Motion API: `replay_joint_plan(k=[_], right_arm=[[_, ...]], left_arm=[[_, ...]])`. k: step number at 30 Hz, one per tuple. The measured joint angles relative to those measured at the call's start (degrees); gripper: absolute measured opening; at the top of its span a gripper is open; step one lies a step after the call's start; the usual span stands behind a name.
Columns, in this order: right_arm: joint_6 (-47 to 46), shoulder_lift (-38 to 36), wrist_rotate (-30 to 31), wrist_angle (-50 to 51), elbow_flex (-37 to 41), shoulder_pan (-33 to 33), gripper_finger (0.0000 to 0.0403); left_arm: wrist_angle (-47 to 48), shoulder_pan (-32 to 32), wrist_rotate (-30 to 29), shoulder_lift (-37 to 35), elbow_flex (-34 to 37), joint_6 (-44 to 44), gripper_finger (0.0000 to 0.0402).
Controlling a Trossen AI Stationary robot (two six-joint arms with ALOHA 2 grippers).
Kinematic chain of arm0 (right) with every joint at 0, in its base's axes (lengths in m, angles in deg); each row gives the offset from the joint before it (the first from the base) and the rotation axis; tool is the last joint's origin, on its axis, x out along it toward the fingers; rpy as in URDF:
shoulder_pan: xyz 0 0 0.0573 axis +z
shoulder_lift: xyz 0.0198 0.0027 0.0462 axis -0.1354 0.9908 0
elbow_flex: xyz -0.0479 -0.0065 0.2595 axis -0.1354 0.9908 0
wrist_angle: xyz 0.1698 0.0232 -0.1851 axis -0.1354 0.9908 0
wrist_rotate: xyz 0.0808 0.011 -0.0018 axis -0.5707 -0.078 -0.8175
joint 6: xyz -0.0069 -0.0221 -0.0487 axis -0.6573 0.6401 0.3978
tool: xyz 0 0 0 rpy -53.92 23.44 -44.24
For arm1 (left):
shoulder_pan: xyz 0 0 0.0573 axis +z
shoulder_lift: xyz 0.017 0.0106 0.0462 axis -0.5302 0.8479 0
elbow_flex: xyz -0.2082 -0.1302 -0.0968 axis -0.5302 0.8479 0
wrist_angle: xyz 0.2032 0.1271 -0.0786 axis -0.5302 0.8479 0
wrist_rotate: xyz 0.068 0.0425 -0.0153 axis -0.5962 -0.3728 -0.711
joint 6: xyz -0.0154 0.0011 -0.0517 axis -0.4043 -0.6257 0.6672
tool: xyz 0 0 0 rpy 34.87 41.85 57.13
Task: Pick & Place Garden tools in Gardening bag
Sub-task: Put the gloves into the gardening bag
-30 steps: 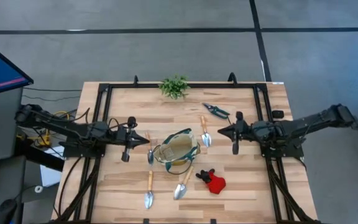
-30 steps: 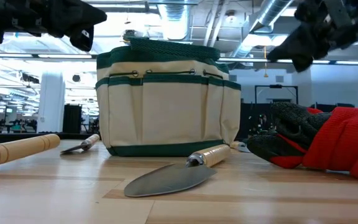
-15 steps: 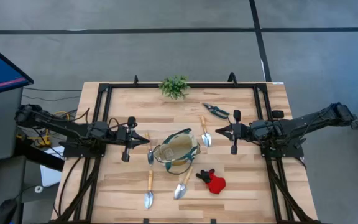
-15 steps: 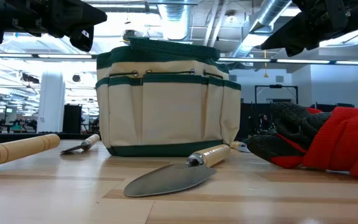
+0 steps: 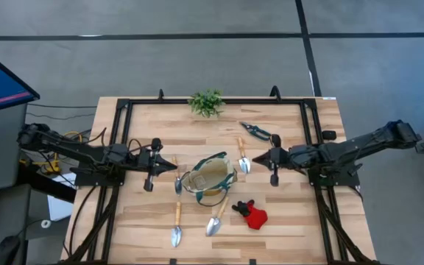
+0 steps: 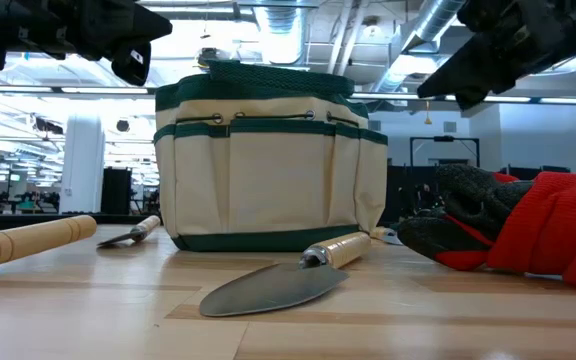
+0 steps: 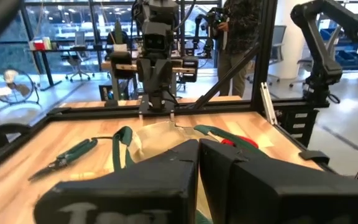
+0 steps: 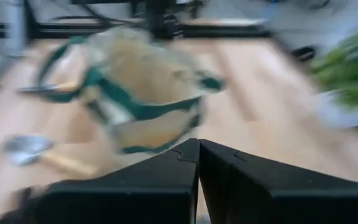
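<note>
The task looks barely begun: the soft tan fabric gardening bag with dark green trim [image 5: 209, 179] stands at the centre of the pale wooden bench [image 5: 285, 221], and from above its oval mouth shows no tool handle sticking out, though its depths cannot be read.

Every garden tool in view lies outside the bag. A silver trowel with a light wooden handle [image 5: 243, 156] lies just beside the bag at its 2 o'clock. A second wooden-handled trowel [image 5: 177, 177] lies against the bag's 9 o'clock side. A third silver trowel [image 5: 217, 216] lies at its 6 o'clock, and a fourth wooden-handled scoop [image 5: 177, 224] at 7 o'clock. The red-and-black item [image 5: 252, 214], apparently a glove, rests at 4 o'clock. The dark-handled pruning shears [image 5: 255, 131] lie at 1 o'clock, farther off. All six, then, are left to place.

The right tool [image 5: 264, 158] hangs over the bench at the bag's 3 o'clock, near the first trowel's blade; its own wrist view shows the fingers pressed together, holding nothing. The left tool [image 5: 167, 167] waits at the bag's 9 o'clock, fingers likewise closed and empty. The leafy green plant [image 5: 206, 102] stands at the 12 o'clock edge.
</note>
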Motion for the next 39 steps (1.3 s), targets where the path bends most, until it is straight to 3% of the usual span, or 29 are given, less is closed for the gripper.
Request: replay_joint_plan(k=[5,8,19,28,32,39], right_arm=[[-5.3,0.5,-16.2,0.1,0.0,0.1,0.0000],[-8.3,0.8,-20.2,0.0,0.0,0.4,0.0000],[-20.8,3.4,-15.5,-0.7,0.0,4.1,0.0006],[-27.0,9.9,-17.2,-0.8,0.0,9.3,0.0114],[-27.7,13.6,-17.2,-1.8,0.0,11.6,0.0143],[-29.3,22.2,-17.1,1.6,-8.2,12.9,0.0130]], left_arm=[[0.0,0.0,0.2,0.0,0.0,0.4,0.0002],[0.0,0.0,0.2,0.0,0.0,0.4,0.0002],[0.0,0.0,0.1,0.0,0.0,0.3,0.0002],[0.0,0.0,-0.1,0.0,0.0,0.3,0.0002],[0.0,0.0,-0.1,0.0,0.0,0.3,0.0002],[0.1,0.0,-0.1,0.0,0.0,0.3,0.0002]])
